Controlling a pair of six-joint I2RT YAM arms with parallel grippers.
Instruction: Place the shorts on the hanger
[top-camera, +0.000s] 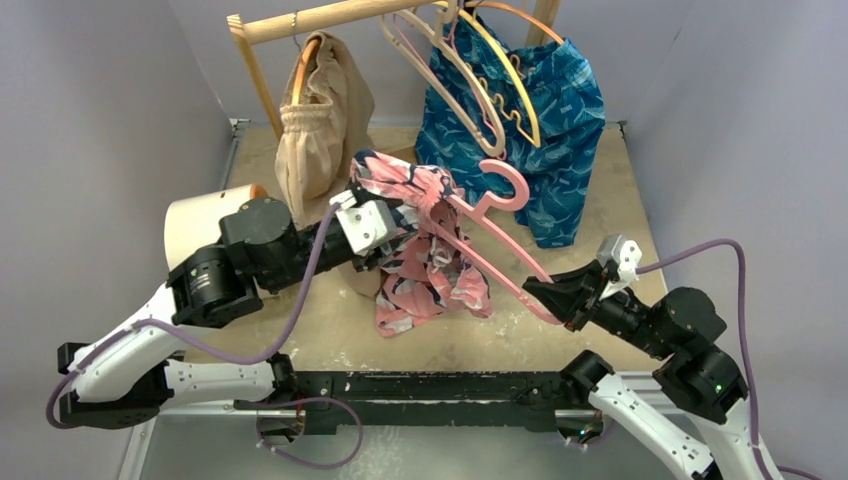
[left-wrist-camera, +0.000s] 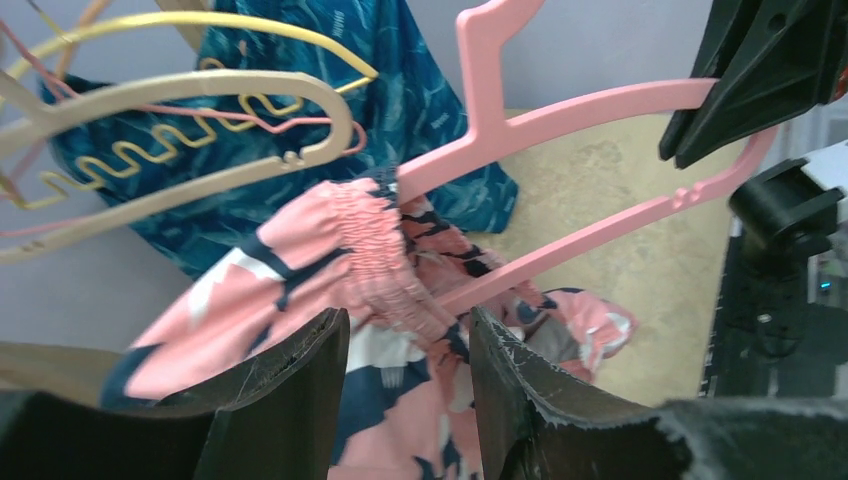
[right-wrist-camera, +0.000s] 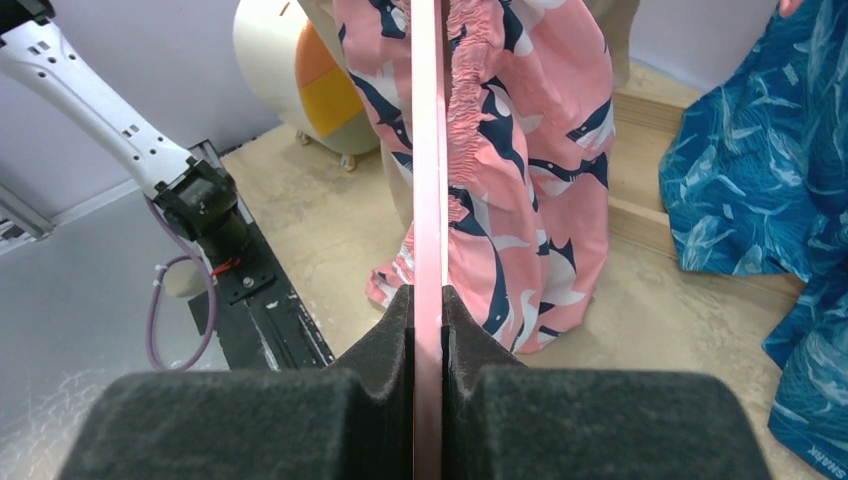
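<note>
The pink leaf-print shorts (top-camera: 430, 270) hang draped over the left end of the pink hanger (top-camera: 500, 190), their lower part hanging above the table. My right gripper (top-camera: 540, 292) is shut on the hanger's right end and holds it tilted in the air. In the right wrist view the hanger (right-wrist-camera: 429, 150) runs straight out from the shut gripper (right-wrist-camera: 428, 300), with the shorts (right-wrist-camera: 530, 150) hanging off it. My left gripper (left-wrist-camera: 408, 330) is open, with the elastic waistband of the shorts (left-wrist-camera: 370, 250) just beyond its tips, where the hanger (left-wrist-camera: 590, 105) passes through.
A wooden rail (top-camera: 330, 18) at the back carries beige shorts (top-camera: 320, 110), blue patterned shorts (top-camera: 540, 120) and empty beige and yellow hangers (top-camera: 470, 70). A white cylinder (top-camera: 205, 225) lies behind my left arm. Grey walls close in both sides.
</note>
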